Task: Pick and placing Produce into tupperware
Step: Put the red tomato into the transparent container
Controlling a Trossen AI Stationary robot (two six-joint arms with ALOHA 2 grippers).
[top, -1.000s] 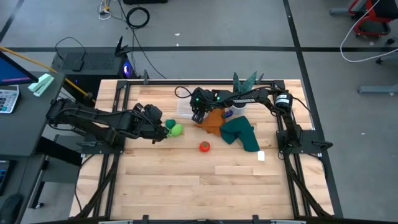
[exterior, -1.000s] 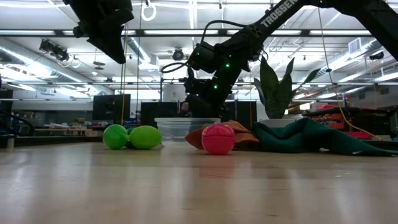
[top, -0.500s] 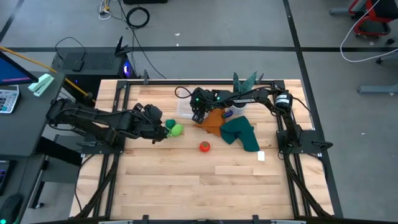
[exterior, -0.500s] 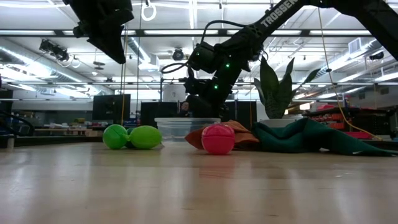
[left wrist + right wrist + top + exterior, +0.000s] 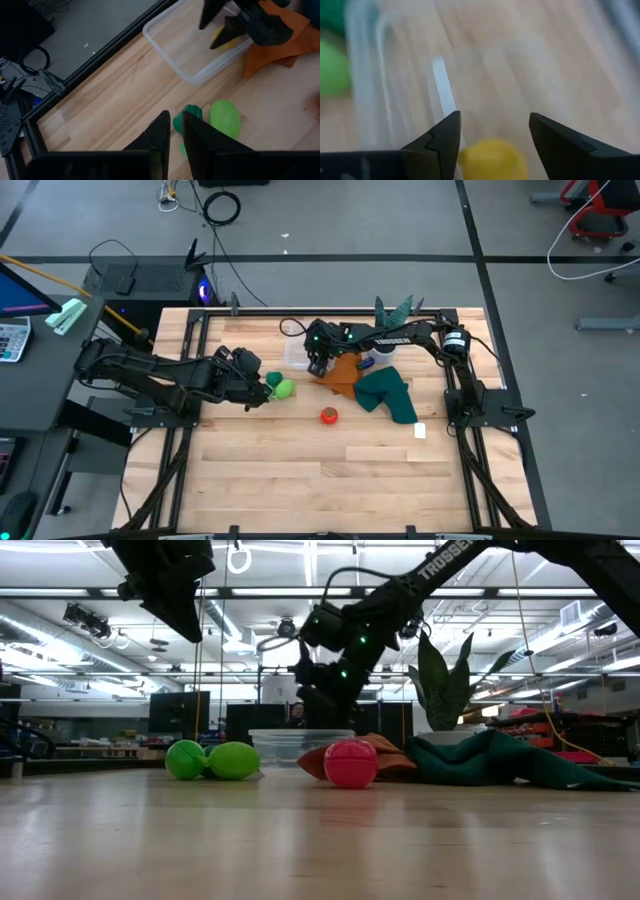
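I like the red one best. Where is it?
In the high view, the red fruit lies alone on the table's middle, in front of the orange cloth and right of the two green ones.

Overhead and table-level views share tupperware (image 5: 298, 356); wrist views seemingly closer

The right arm stretches from its base at the right edge of the tabletop across toward the back middle, its right hand (image 5: 318, 366) hanging raised with the wrist pointing down and the two fingers (image 5: 438, 142) spread apart. The left arm reaches in low from the left side, its left hand (image 5: 255, 392) held high, fingers (image 5: 161, 131) pressed nearly together.
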